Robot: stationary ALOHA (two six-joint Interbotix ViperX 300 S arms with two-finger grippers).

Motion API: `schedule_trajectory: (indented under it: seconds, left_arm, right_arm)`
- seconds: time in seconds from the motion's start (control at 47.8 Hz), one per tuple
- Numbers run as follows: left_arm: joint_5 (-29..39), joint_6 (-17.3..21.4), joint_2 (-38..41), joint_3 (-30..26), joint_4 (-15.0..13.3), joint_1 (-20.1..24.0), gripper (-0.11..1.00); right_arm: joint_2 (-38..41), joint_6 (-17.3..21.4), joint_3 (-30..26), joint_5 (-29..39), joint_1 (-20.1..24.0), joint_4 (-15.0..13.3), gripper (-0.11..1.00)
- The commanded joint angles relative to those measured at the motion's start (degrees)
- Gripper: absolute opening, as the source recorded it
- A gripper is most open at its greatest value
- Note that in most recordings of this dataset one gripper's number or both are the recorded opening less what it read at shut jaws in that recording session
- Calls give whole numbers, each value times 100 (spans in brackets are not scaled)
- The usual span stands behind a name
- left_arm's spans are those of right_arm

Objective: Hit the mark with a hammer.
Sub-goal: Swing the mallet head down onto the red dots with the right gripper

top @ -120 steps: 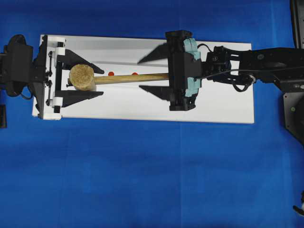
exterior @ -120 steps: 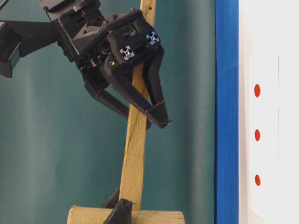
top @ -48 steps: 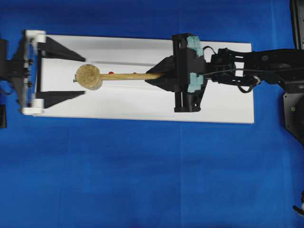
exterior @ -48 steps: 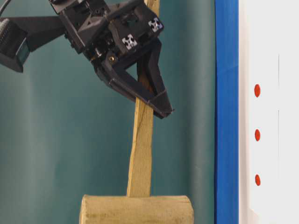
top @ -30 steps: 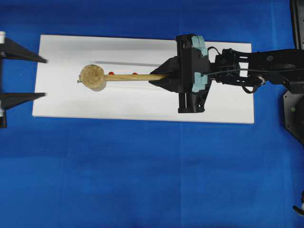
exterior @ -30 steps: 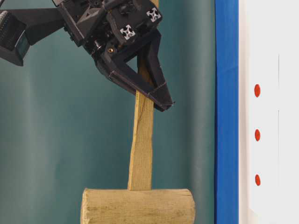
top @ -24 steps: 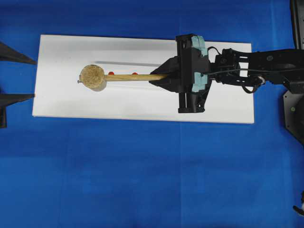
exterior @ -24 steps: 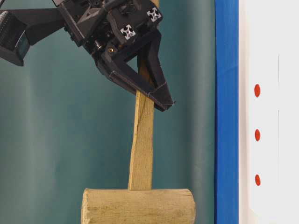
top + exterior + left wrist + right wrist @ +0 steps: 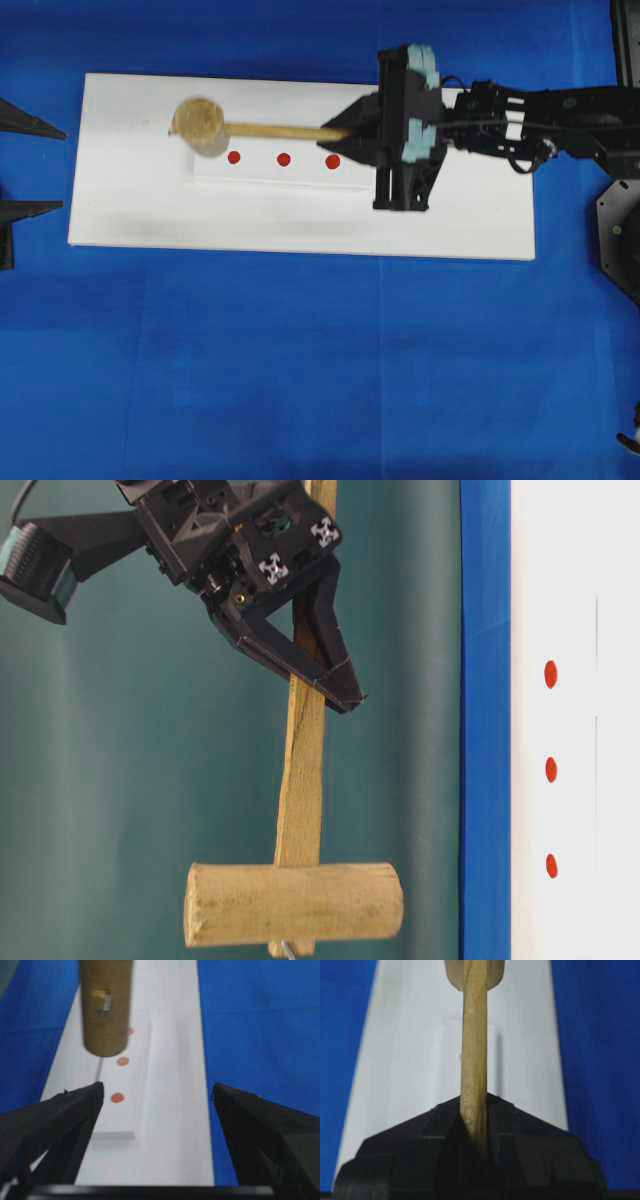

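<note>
left end effector (image 9: 157,1097) at the far left edge, fingers spread wide, holding nothing. wooden mallet (image 9: 262,128): thick pale cylindrical head, slim squared handle, raised above the white board (image 9: 130,210), head beside the leftmost red dot (image 9: 234,157). right end effector (image 9: 345,128) clamped partway along the handle.

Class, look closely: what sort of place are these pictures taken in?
Probably a robotics lab test bench: a blue-covered table, a white board with red dots, and the right gripper gripping a wooden hammer.
</note>
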Motion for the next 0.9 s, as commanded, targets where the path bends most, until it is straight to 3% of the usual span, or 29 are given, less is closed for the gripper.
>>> schedule_trajectory:
  seconds: [0.0, 0.272, 0.481, 0.606, 0.878]
  left_arm:
    - [-18, -9, 62, -53, 0, -9, 87]
    - [-18, -9, 62, -53, -9, -9, 87]
    - [-18, -9, 62, -44, -9, -9, 87]
    - [-18, -9, 70, -26, 0, -9, 87]
    - [-18, -9, 70, -18, 0, -9, 87]
  right_arm:
    - [-185, 0, -79, -70, -18, 18, 1]
    - [-88, 9, 9, -79, -35, 18, 1]
    - [853, 202, 149, -396, -44, 123, 1]
    - [1230, 378, 114, -202, -44, 158, 1]
    - [712, 413, 211, -193, -44, 141, 1]
